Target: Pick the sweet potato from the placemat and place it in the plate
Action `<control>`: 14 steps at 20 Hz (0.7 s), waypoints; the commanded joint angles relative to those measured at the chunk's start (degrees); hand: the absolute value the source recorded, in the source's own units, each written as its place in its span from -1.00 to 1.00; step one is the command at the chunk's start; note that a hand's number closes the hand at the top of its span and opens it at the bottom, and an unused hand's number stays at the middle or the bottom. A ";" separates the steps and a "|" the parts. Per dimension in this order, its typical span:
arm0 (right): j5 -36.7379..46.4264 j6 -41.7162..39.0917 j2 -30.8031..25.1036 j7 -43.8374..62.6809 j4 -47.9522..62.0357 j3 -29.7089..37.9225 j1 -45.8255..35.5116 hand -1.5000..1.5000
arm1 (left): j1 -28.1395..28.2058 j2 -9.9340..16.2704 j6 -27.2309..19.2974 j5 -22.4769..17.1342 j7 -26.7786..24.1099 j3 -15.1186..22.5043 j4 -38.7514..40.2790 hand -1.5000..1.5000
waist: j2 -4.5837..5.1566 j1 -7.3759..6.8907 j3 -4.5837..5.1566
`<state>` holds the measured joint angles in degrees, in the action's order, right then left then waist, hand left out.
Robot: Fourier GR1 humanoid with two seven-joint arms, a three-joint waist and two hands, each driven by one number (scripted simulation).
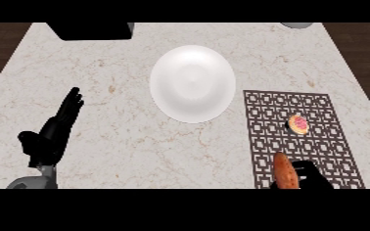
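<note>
Sweet potato, long and orange (284, 171), sits at the near edge of the dark patterned placemat (318, 107), with the black right hand (312, 175) seemingly curled around it (mostly cut off). White round plate (192, 83) sits just left. Small pink-frosted donut (298, 123) on the mat. Left hand (54, 129) rests open, fingers up.

Sweet potato (283, 170): orange-brown, elongated, tapered at the far end. Lies lengthwise, pointing away from the viewer, at the near edge of the placemat (325, 108), partly cut by the view's lower edge. Placemat: dark, with a pale square lattice pattern, flat on the counter's right side. Plate (192, 83): plain white, round, shallow, upright on the counter's middle, just left of the placemat's far corner, not touching.
</note>
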<state>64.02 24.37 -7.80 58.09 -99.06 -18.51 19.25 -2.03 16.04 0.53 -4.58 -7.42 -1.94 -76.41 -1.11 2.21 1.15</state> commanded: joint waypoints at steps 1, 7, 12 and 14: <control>15.86 4.67 7.41 9.83 -5.01 -8.83 5.21 1.00 | -0.36 0.37 -0.04 0.14 0.26 -0.15 -0.63 0.00 | 0.25 0.24 -0.70; 33.80 0.94 7.69 18.10 -12.98 -18.84 7.91 1.00 | 0.48 -0.74 0.20 0.33 0.12 0.81 -0.30 0.00 | 0.47 0.17 -0.75; 48.37 -3.83 7.75 21.29 -18.89 -24.74 6.93 1.00 | 0.91 -0.19 -0.27 -0.11 -0.07 -0.51 -0.91 0.00 | 0.37 0.15 -0.72; 53.59 -6.41 7.76 23.02 -21.05 -27.32 5.76 1.00 | 0.52 0.76 1.03 -0.26 0.04 -0.58 -0.02 0.00 | 0.58 0.05 -0.78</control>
<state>107.59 21.70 -0.71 67.81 -115.81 -40.94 27.16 -1.11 16.29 0.92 -4.72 -7.71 -2.37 -76.91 -0.69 2.23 0.43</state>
